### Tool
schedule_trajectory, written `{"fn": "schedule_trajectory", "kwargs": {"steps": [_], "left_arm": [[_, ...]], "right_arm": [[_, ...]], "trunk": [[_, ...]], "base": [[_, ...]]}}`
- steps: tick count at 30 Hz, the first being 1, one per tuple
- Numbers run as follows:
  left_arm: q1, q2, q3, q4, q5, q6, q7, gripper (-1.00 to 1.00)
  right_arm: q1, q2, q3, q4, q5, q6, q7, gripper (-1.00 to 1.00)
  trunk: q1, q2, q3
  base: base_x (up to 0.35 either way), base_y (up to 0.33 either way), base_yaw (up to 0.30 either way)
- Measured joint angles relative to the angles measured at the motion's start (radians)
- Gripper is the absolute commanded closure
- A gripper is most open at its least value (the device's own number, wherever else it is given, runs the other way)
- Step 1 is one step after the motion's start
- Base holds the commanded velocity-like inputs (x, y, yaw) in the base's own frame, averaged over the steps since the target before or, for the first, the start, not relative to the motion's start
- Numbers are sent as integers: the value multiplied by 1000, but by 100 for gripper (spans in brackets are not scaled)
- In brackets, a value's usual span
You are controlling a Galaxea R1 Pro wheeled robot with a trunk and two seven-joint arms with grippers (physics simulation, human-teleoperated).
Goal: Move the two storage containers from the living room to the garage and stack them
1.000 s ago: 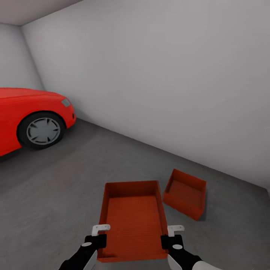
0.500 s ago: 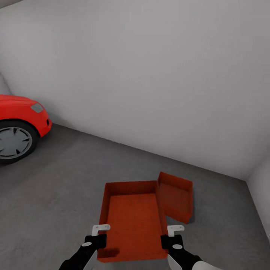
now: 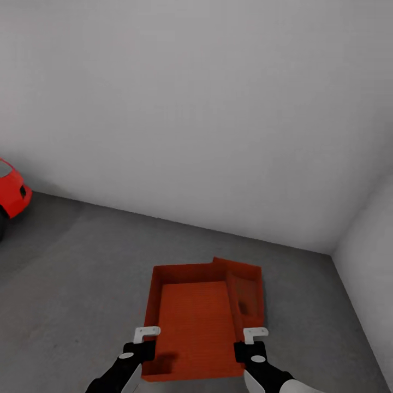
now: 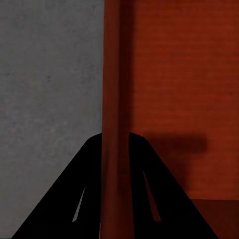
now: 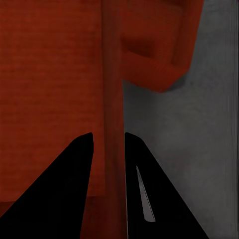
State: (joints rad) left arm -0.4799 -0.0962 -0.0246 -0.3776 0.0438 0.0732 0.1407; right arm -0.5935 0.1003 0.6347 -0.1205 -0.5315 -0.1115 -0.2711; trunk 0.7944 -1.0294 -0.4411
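Left gripper [image 3: 147, 332] pinches the left wall of the carried storage container [image 3: 194, 322], one dark finger [image 4: 84, 184] on the outside and the other inside, as the left wrist view shows. Right gripper [image 3: 255, 332] pinches the opposite, right wall in the same manner, with a finger [image 5: 59, 189] on each face of the wall in the right wrist view. The carried container, an orange-red lidless bin, hangs between the two grippers with its open top upward and its long axis pointing away from them. Beyond the right gripper, ahead and slightly to its outer side, the second storage container [image 3: 248, 289] rests on the dark grey concrete floor [image 3: 82, 284], partly covered by the far right corner of the carried one; whether the two touch cannot be told. Farther out, pale grey walls [image 3: 196, 109] meet in a corner to the right. Far beyond the left gripper, the nose of a red car [image 3: 11, 194] shows at the edge.
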Motion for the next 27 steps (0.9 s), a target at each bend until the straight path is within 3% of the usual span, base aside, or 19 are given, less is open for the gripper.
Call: {"fn": "schedule_trajectory", "kwargs": {"steps": [27], "left_arm": [[0,0,0,0,0,0,0,100]], "right_arm": [[0,0,0,0,0,0,0,100]], "trunk": [[0,0,0]], "base": [[318,0,-289]]}}
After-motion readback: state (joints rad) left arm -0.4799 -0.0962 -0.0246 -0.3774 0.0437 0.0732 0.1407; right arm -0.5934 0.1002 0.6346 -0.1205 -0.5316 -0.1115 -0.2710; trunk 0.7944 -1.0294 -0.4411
